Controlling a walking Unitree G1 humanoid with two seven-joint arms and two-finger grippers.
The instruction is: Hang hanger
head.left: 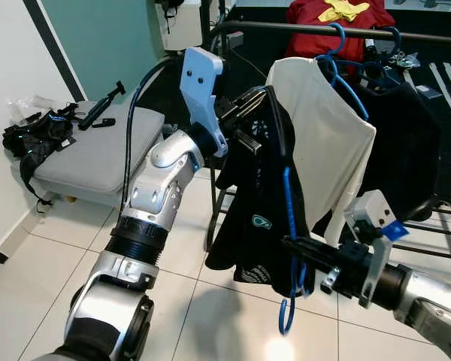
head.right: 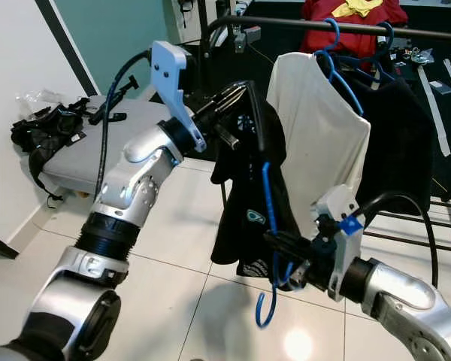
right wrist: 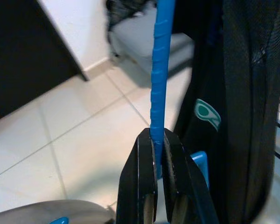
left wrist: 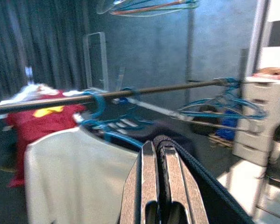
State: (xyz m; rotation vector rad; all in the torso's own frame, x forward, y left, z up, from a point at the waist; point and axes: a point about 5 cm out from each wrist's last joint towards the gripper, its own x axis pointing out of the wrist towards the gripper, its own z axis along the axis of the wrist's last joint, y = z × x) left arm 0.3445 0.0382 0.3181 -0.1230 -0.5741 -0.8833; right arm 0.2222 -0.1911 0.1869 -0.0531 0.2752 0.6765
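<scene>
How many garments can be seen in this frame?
4. A black shirt held up by the left gripper, right gripper clamping its blue hanger; a white shirt on the rail; a black garment beside it; a red garment behind the rail. More may be hidden.

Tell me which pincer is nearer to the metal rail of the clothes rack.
Left. The left pincer holds the black shirt up just under the rail; the right pincer grips the blue hanger much lower.

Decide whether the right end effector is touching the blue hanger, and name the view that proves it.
Touching. The right wrist view shows the right end effector with both fingers pressed against the blue hanger, no gap on either side.
</scene>
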